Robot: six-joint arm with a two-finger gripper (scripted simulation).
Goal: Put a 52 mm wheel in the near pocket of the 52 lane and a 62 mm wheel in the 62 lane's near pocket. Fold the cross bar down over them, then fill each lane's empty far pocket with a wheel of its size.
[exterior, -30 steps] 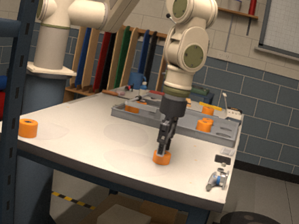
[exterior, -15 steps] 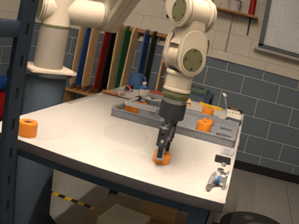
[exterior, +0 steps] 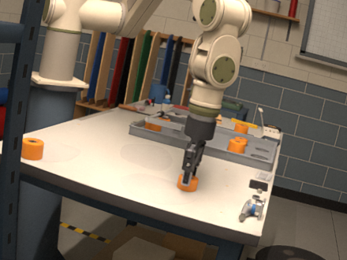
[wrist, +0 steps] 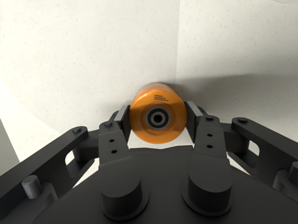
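An orange wheel (exterior: 187,183) (wrist: 157,117) lies flat on the white table near its front edge, and my gripper (exterior: 188,176) (wrist: 157,118) stands straight over it with a finger pad against each side of its rim, gripping it. Behind it the grey tray (exterior: 205,140) holds three orange wheels: one at its left end (exterior: 153,126), one at the right front (exterior: 237,144), one further back (exterior: 241,128). The tray's cross bar I cannot make out. Another orange wheel (exterior: 32,148) sits alone at the table's left edge.
A small blue and grey part (exterior: 251,208) and a black block (exterior: 258,185) lie near the table's right front corner. Colored boards lean in a rack against the back wall. A dark steel post (exterior: 15,118) stands at the left.
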